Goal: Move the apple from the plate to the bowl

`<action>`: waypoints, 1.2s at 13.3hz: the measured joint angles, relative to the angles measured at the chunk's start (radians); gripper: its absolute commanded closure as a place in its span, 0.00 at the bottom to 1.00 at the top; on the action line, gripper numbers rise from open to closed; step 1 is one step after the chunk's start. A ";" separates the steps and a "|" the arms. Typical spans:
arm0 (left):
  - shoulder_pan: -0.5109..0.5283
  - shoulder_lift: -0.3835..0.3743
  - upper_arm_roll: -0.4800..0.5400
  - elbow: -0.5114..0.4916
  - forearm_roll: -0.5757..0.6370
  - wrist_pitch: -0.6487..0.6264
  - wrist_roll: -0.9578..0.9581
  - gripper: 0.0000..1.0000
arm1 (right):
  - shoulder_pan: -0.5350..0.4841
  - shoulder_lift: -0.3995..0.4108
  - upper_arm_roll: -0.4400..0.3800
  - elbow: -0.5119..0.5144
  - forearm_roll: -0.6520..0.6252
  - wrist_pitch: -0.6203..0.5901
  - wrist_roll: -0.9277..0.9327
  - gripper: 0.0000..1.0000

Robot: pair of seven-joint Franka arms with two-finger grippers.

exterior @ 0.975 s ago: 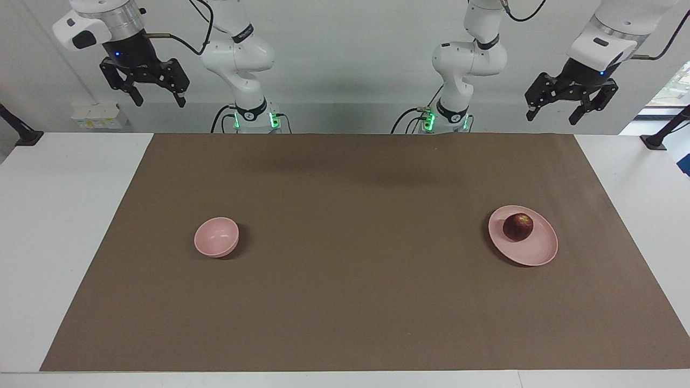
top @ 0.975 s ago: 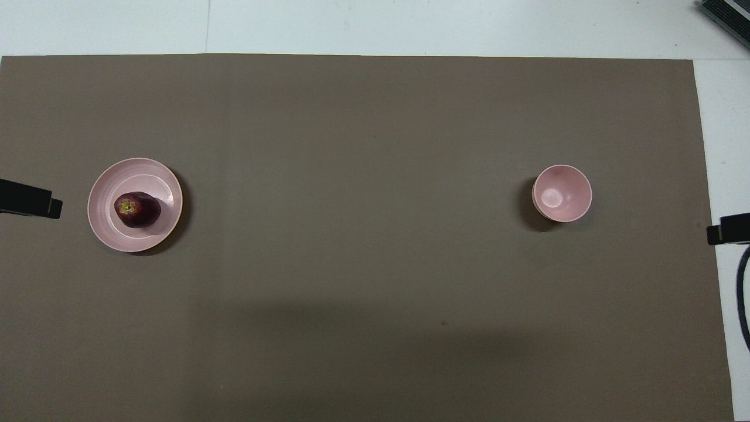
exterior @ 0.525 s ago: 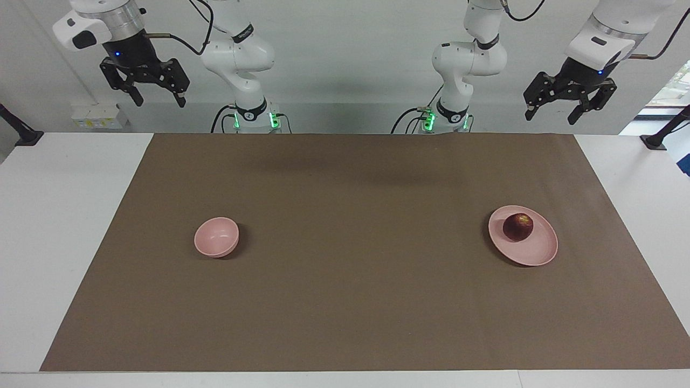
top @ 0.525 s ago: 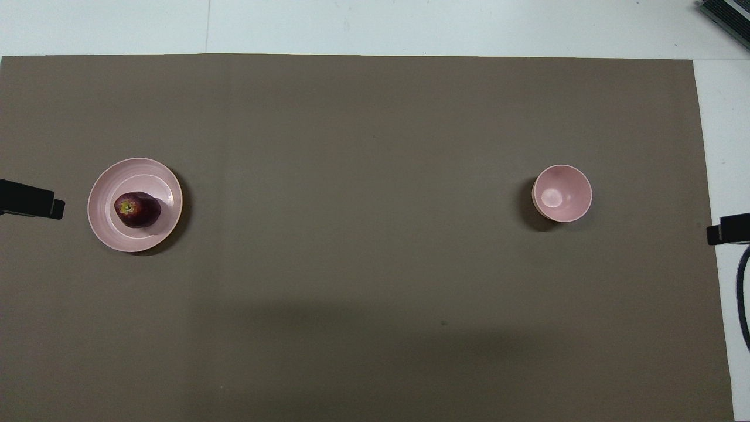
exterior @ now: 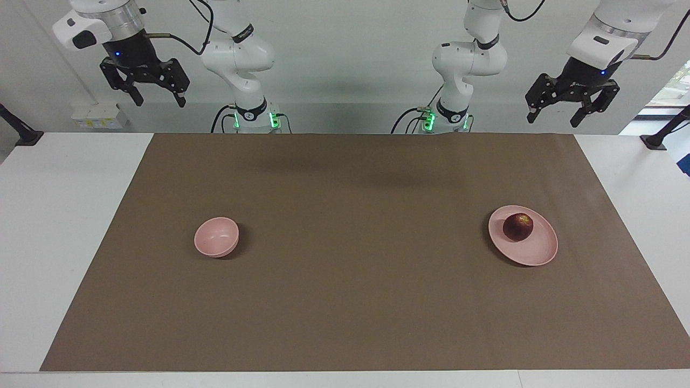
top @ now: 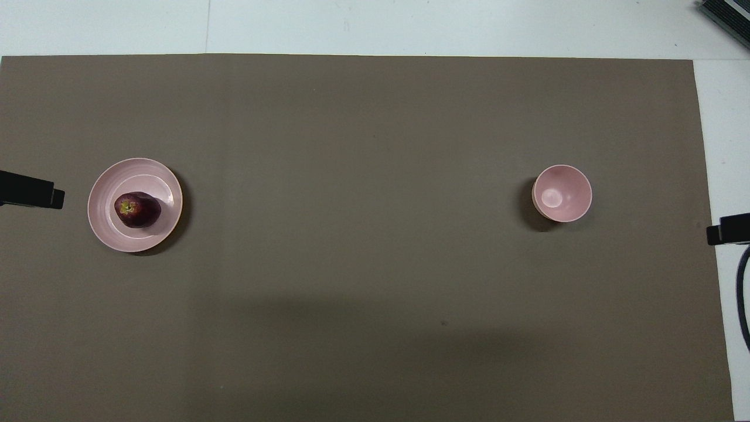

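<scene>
The room is evenly and softly lit from above, bright without harshness. The plate [top: 167, 231] and bowl [top: 571, 208] each throw a short dark crescent of shadow onto the brown mat [top: 363, 264]. Broad, faint smudges of shadow darken the mat near the robots' end. A pale sheen sits inside the bowl. Both views are sharp, with straight edges.
</scene>
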 measured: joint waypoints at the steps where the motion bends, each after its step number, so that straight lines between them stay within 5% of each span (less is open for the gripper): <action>1: 0.000 0.000 0.000 -0.010 0.000 0.016 0.000 0.00 | 0.000 0.000 0.000 0.000 0.000 0.000 0.000 0.00; 16: 0.060 0.002 0.013 -0.384 0.000 0.407 0.060 0.00 | 0.000 0.000 0.000 0.000 0.000 0.000 0.000 0.00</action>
